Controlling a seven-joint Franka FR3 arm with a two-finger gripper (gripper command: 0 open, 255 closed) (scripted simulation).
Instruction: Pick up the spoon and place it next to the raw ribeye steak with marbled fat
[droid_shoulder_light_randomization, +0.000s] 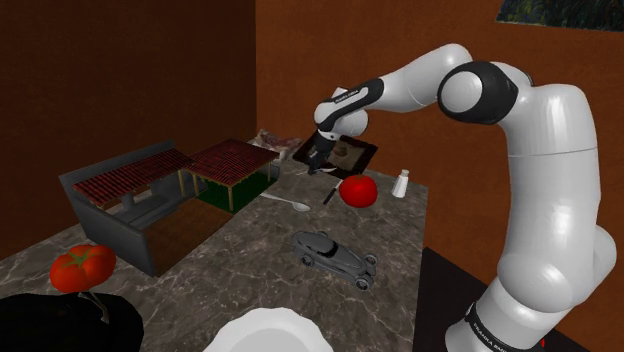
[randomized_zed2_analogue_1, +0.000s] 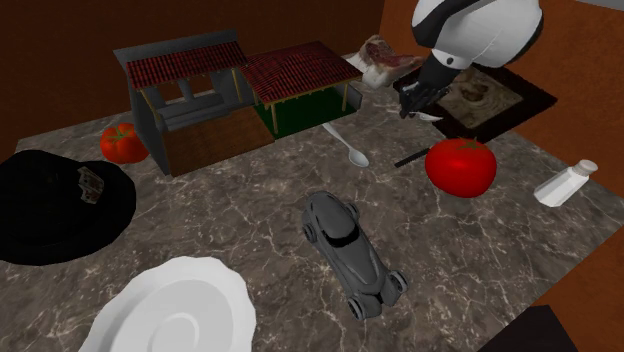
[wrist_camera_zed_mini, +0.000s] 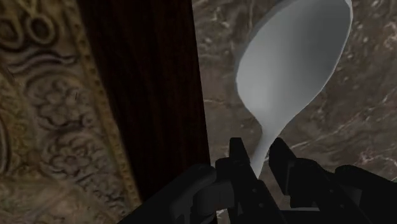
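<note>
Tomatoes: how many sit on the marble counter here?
2. The first tomato lies by the salt shaker, on the second exterior view's right. The second tomato sits between the black hat and the roofed model building; that building may hide more.

veined marble-look counter (randomized_zed2_analogue_1: 250, 215); smooth, matt grey spoon (wrist_camera_zed_mini: 292, 63); glossy red tomato (randomized_zed2_analogue_1: 460, 167); dark grained wood frame (wrist_camera_zed_mini: 153, 83).

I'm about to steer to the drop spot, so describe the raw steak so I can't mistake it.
Find the marble counter and follow it to its far edge by the brown wall. Between the red-roofed shelter with the green floor and the dark framed panel lies the raw steak. It is a flat pinkish slab streaked with white fat, unlike the round glossy tomato nearby.
</note>
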